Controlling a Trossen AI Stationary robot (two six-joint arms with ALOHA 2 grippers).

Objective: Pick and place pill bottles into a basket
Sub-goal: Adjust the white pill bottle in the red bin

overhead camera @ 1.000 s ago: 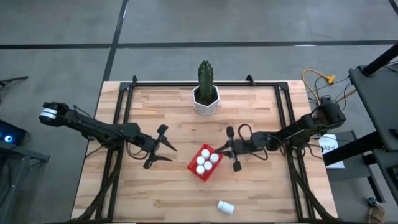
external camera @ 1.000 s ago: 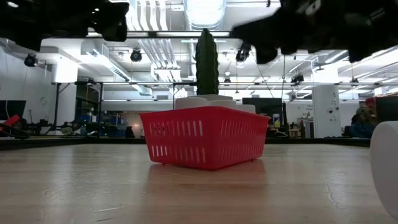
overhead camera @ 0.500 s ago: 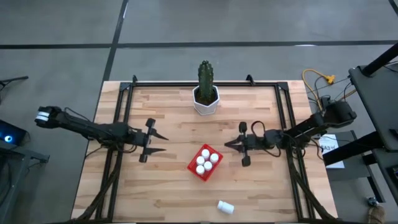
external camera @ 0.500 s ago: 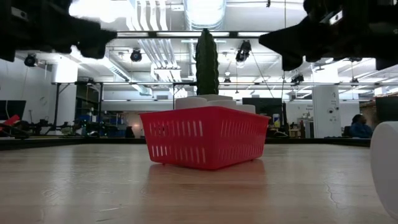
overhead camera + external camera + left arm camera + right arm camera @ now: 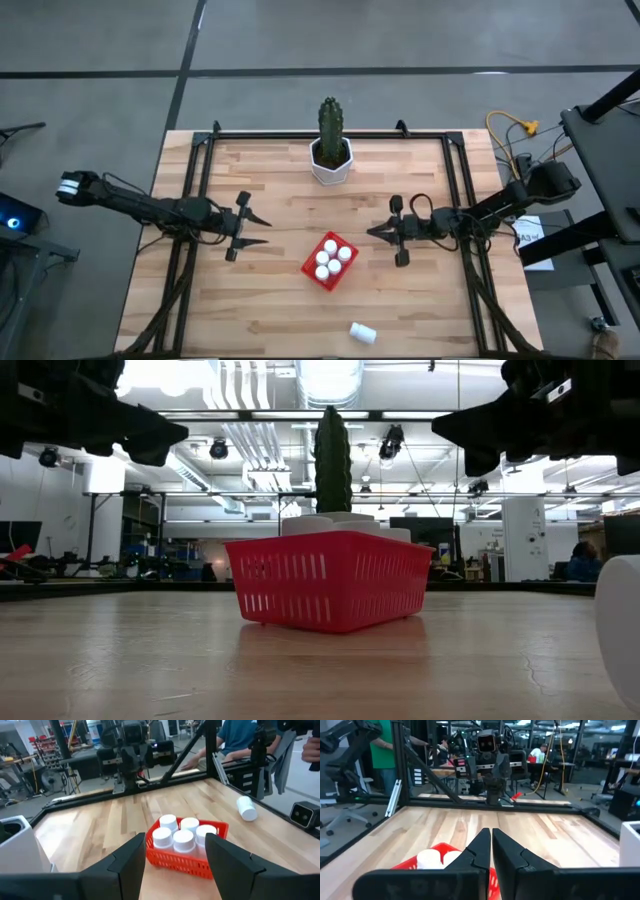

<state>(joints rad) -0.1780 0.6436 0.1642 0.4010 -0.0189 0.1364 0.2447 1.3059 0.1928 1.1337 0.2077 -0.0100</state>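
Observation:
The red basket (image 5: 312, 266) sits mid-table with several white pill bottles (image 5: 333, 259) standing in it. One more pill bottle (image 5: 362, 332) lies on its side near the table's front edge. My left gripper (image 5: 266, 231) hovers open to the left of the basket, pointing level at it; the left wrist view shows the basket (image 5: 170, 861) beyond its fingers. To the right of the basket my right gripper (image 5: 371, 232) hovers shut and level, holding nothing. In the right wrist view the basket (image 5: 405, 864) shows partly behind that gripper's fingers.
A cactus in a white pot (image 5: 331, 160) stands at the table's far middle. A black frame (image 5: 200, 150) runs along the left, far and right edges. People and other equipment show in the room beyond the table.
Both grippers have drawn back from the basket. The left one went toward the table's left edge, rolling until its fingers lie level. The right one went toward the right edge. The left has stayed open and the right shut. Basket and bottles have not moved.

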